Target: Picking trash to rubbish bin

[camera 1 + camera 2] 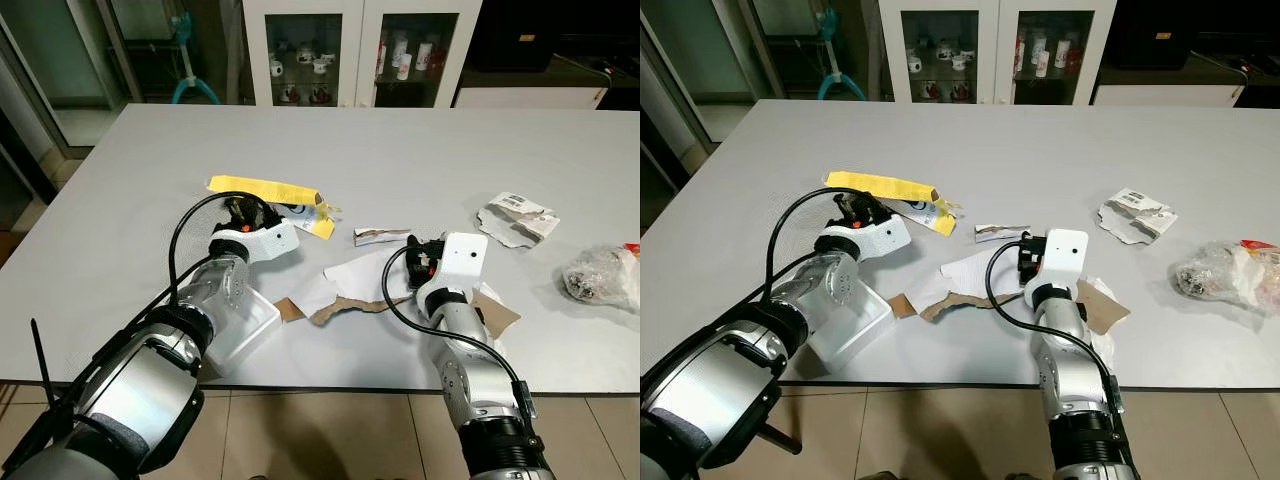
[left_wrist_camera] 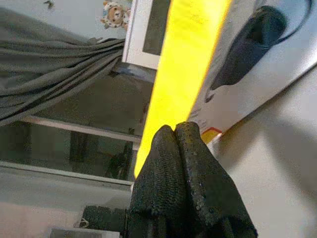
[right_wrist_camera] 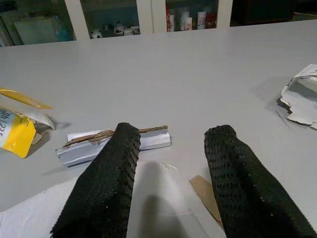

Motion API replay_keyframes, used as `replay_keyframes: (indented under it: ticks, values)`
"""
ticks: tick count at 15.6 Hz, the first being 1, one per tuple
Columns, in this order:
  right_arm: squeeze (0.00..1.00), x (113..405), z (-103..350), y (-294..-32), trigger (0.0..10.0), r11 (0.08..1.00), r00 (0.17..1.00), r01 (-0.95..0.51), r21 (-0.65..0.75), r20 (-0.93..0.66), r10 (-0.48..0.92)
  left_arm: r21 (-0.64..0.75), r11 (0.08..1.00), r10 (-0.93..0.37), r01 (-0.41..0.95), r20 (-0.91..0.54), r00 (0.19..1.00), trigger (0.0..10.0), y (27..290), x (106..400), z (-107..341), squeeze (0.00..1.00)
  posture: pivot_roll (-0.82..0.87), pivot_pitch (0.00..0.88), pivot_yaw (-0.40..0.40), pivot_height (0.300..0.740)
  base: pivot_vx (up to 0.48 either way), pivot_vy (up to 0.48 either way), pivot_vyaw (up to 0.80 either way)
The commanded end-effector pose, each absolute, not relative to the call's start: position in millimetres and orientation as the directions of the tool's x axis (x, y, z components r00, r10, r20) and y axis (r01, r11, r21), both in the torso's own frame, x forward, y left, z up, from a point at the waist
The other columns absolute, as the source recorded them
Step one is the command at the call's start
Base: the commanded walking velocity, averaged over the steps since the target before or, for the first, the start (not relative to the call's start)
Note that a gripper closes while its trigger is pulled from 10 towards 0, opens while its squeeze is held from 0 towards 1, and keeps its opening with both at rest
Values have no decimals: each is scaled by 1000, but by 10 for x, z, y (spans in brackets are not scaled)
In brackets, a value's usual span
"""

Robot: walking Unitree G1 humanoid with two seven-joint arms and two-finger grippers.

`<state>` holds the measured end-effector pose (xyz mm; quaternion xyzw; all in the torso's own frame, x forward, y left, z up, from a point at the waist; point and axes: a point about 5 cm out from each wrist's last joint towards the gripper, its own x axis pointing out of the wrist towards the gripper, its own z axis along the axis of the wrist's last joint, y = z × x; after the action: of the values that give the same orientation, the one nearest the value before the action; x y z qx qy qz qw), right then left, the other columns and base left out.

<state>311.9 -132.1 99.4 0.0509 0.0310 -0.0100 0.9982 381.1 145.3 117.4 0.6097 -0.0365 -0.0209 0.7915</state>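
Note:
A flattened yellow and white package is held up over the grey table. My left gripper is at its near edge, fingers pressed together on the yellow card. My right gripper stands open low over a sheet of white paper and torn brown cardboard. Just beyond its fingertips lies a small torn silver strip. No rubbish bin can be made out.
My left forearm lies over a white box at the table's front edge. At the right are a crumpled white wrapper and a clear plastic bag. A glass-door cabinet stands behind the table.

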Motion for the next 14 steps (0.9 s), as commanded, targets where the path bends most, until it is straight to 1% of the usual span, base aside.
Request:
replay_keyframes:
  ticks: [1, 3, 7, 8, 9, 11, 12, 13, 14]
  values:
    - [0, 3114, 980, -1307, 10000, 994, 998, 17, 107, -69, -9, 953, 289, -61, -90, 112, 992, 0, 1469, 3869, 1334, 0, -42, 0, 25, 740, 0, 0, 0]
    - [0, 3117, 983, -1307, 10000, 994, 998, 15, 106, -67, -7, 945, 303, -55, -123, 146, 988, 0, 1473, 3887, 1393, 0, -39, 0, 23, 740, 0, 0, 0]
    - [0, 3115, 981, -1302, 10000, 994, 998, 15, 108, -69, -8, 945, 310, -63, -102, 127, 990, 0, 1451, 3878, 1363, 0, -42, 0, 25, 740, 0, 0, 0]
    - [0, 3110, 980, -1307, 10000, 994, 998, 18, 108, -70, -10, 944, 318, -55, -83, 106, 993, 1333, 1454, 3875, 1341, 0, -45, 0, 25, 740, 0, 0, 0]
    - [0, 3108, 980, -1314, 10000, 994, 997, 20, 108, -70, -12, 937, 341, -53, -74, 97, 994, 10000, 1450, 3876, 1338, 0, -45, 0, 24, 740, 0, 0, 0]
    - [0, 3107, 979, -1334, 10000, 994, 997, 26, 107, -70, -18, 894, 442, -65, -72, 111, 992, 10000, 1406, 3897, 1408, 0, -44, 0, 24, 740, 0, 0, 0]
    - [0, 3109, 980, -1336, 10000, 994, 997, 28, 106, -71, -20, 799, 599, -53, -48, 99, 994, 10000, 1382, 3934, 1499, 1000, -41, 0, 22, 740, 0, 0, 0]
    - [0, 3109, 980, -1335, 10000, 994, 997, 28, 106, -72, -21, 718, 696, -66, -21, 94, 993, 10000, 1351, 3960, 1576, 1000, -40, 0, 22, 740, 0, 0, 0]
    - [0, 3110, 981, -1333, 10000, 994, 997, 28, 107, -72, -20, 691, 723, -80, -7, 93, 992, 10000, 1332, 3971, 1611, 1000, -38, 0, 22, 740, 0, 0, 0]
